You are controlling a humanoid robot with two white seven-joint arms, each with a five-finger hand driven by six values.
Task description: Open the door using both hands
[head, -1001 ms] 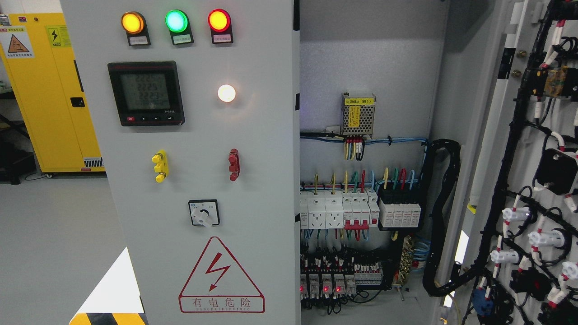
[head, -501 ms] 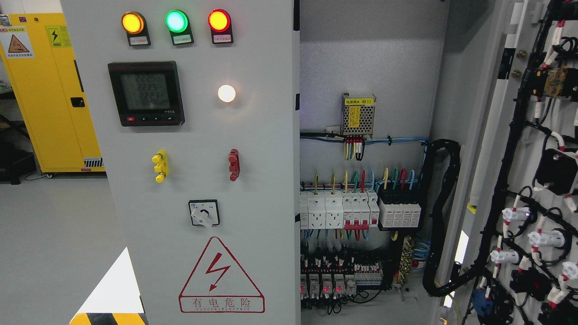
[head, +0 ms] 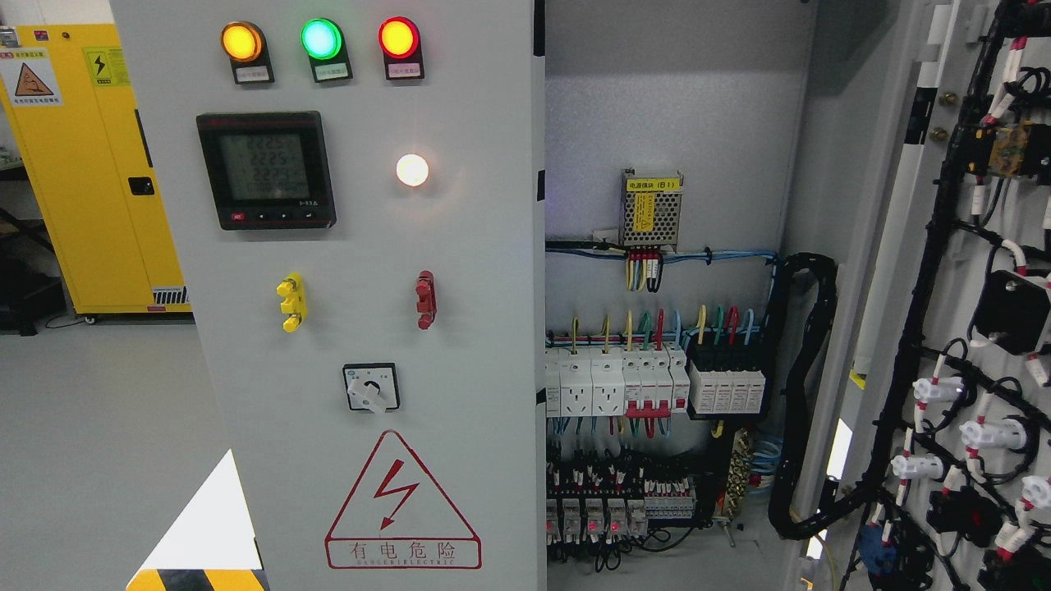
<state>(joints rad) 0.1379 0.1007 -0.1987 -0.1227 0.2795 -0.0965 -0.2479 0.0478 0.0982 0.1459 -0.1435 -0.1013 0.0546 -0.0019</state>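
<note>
A grey electrical cabinet fills the head view. Its left door [head: 476, 345] is shut and faces me, with three lit lamps [head: 320, 39], a meter [head: 265, 170], a white lamp [head: 412, 170], a rotary switch [head: 371, 387] and a red warning triangle [head: 401, 501]. The right door [head: 977, 271] is swung wide open at the picture's right, its inner side showing black wiring and white connectors. The opened right half [head: 665, 98] shows breakers [head: 616, 382] and a power module [head: 651, 209]. Neither of my hands is in view.
A yellow safety cabinet [head: 98, 172] stands at the far left on the grey floor [head: 98, 443]. A black cable bundle [head: 809, 394] loops from the cabinet interior to the open door. A black-and-yellow striped marking [head: 197, 579] shows at the bottom left.
</note>
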